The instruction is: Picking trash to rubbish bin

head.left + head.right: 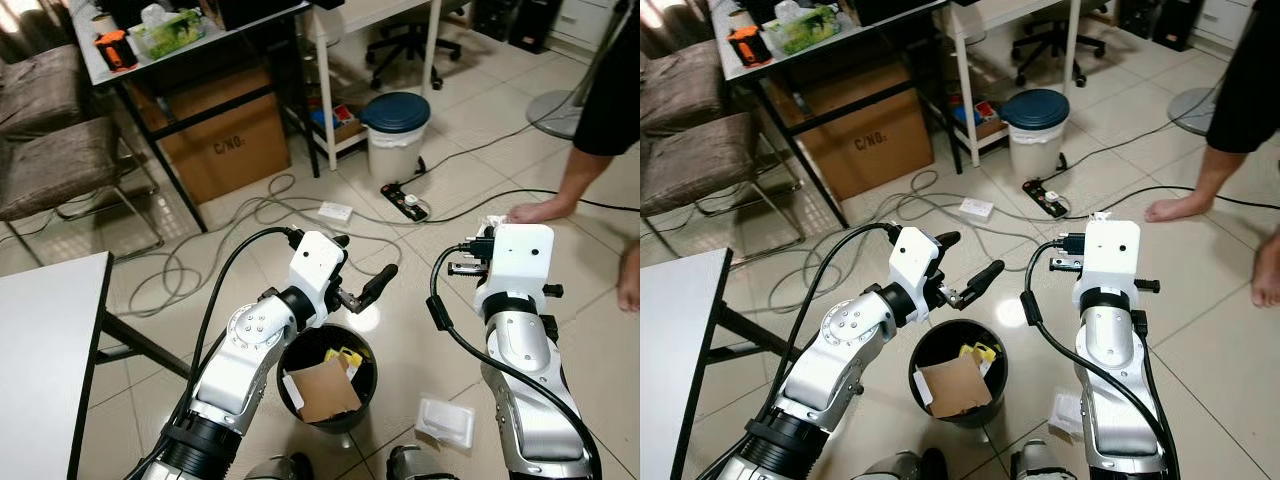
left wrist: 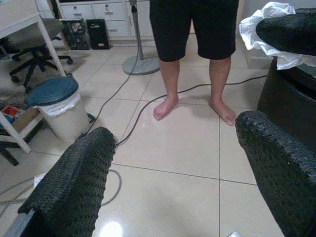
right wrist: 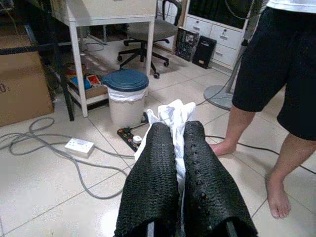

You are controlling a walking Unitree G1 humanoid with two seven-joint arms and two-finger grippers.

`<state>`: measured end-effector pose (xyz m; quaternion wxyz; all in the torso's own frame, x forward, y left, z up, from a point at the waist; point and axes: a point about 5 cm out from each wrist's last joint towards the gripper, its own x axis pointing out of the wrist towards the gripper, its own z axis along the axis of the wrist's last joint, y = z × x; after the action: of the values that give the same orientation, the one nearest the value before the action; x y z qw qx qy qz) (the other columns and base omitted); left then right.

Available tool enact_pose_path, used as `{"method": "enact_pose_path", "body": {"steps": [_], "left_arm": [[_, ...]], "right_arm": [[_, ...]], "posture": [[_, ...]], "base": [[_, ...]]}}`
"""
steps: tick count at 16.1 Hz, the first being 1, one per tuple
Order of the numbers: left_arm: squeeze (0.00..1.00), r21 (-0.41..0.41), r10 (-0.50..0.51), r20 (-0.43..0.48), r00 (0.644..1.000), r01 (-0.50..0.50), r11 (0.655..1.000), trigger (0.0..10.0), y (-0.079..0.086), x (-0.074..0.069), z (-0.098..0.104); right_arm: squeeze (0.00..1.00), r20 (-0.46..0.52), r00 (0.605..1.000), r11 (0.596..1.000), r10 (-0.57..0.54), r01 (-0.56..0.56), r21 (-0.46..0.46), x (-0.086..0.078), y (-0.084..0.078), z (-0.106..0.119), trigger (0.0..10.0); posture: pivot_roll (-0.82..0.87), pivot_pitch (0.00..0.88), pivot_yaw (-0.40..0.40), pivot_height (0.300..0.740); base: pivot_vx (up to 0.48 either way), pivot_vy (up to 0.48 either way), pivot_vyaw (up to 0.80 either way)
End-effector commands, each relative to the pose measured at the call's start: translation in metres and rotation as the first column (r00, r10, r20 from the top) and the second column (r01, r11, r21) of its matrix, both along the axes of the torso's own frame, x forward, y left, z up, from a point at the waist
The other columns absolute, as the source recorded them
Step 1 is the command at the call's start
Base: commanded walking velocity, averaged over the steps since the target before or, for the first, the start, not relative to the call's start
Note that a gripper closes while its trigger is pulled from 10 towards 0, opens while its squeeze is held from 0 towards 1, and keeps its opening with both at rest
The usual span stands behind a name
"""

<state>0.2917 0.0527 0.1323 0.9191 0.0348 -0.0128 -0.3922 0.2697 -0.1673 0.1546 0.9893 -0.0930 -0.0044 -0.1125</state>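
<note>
A black rubbish bin (image 1: 300,352) stands on the floor between my arms, with brown cardboard and a yellow scrap inside. My left gripper (image 1: 362,265) hangs open and empty just above the bin's far rim; its fingers (image 2: 74,187) are spread wide. My right gripper (image 3: 177,129) is shut on a crumpled white paper (image 3: 173,111), held up to the right of the bin at about the same height; the paper (image 1: 495,221) pokes out past the wrist. A white plastic wrapper (image 1: 445,421) lies on the floor right of the bin.
A barefoot person (image 1: 606,95) stands close at the right, one foot (image 1: 541,210) just beyond my right gripper. A blue-lidded white bin (image 1: 397,128), a power strip (image 1: 404,202) and loose cables (image 1: 250,215) lie ahead. A white table (image 1: 45,350) is at my left, a cardboard box (image 1: 225,145) under a desk.
</note>
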Motion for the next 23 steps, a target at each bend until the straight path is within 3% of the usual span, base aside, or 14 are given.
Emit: {"method": "enact_pose_path", "body": {"steps": [1,6,9,14,15,17,20,21,23], "left_arm": [[0.0,0.011,-0.001,0.004,1.0,0.001,1.0,10.0,0.003,0.0,0.0],[0.0,0.023,-0.001,0.002,1.0,0.001,1.0,10.0,0.004,-0.001,-0.001],[0.0,0.037,0.05,0.018,0.999,-0.05,0.998,10.0,0.01,0.005,-0.003],[0.0,0.085,0.218,0.049,0.975,-0.222,0.971,10.0,0.038,0.008,-0.01],[0.0,0.028,0.226,0.157,0.962,-0.233,0.972,10.0,0.045,0.004,-0.006],[0.0,-0.014,0.246,0.229,0.942,-0.249,0.968,10.0,0.058,-0.009,-0.009],[0.0,0.019,0.322,0.183,0.929,-0.331,0.943,10.0,0.09,-0.052,-0.027],[0.0,0.052,0.342,0.147,0.928,-0.353,0.934,10.0,0.099,-0.058,-0.034],[0.0,0.113,0.347,0.095,0.933,-0.356,0.928,10.0,0.095,-0.039,-0.034]], "right_arm": [[0.0,0.003,1.0,1.0,0.012,-0.012,0.002,-0.001,0.004,-0.001,10.0],[0.0,-0.003,1.0,1.0,0.01,-0.01,0.005,-0.002,0.005,-0.003,10.0],[0.0,-0.006,1.0,1.0,0.028,-0.028,0.013,0.001,0.01,-0.004,10.0],[0.0,-0.023,0.991,0.99,0.134,-0.133,0.038,0.013,0.035,-0.008,10.0],[0.0,-0.032,0.987,0.987,0.155,-0.153,0.051,0.013,0.041,-0.01,10.0],[0.0,-0.046,0.982,0.982,0.18,-0.178,0.055,0.012,0.045,-0.015,10.0],[0.0,-0.046,0.979,0.978,0.2,-0.196,0.067,0.009,0.046,-0.017,10.0],[0.0,-0.047,0.977,0.976,0.209,-0.205,0.073,0.007,0.047,-0.018,10.0],[0.0,-0.05,0.974,0.973,0.222,-0.217,0.081,0.004,0.049,-0.018,10.0]], "posture": [[-0.14,0.156,0.151,0.74],[-0.14,0.17,0.154,0.74],[-0.14,0.191,0.155,0.74],[-0.11,0.257,0.149,0.74],[-0.09,0.272,0.142,0.74],[-0.08,0.281,0.137,0.74],[-0.06,0.29,0.121,0.74],[-0.06,0.293,0.116,0.74],[-0.06,0.292,0.108,0.74]], "base": [[0.0,0.0,0.0],[0.0,0.0,0.0],[0.0,0.0,0.0],[0.0,0.0,0.0],[0.0,0.0,0.0],[0.0,0.0,0.0],[0.0,0.0,0.0],[0.0,0.0,0.0],[0.0,0.0,0.0]]}}
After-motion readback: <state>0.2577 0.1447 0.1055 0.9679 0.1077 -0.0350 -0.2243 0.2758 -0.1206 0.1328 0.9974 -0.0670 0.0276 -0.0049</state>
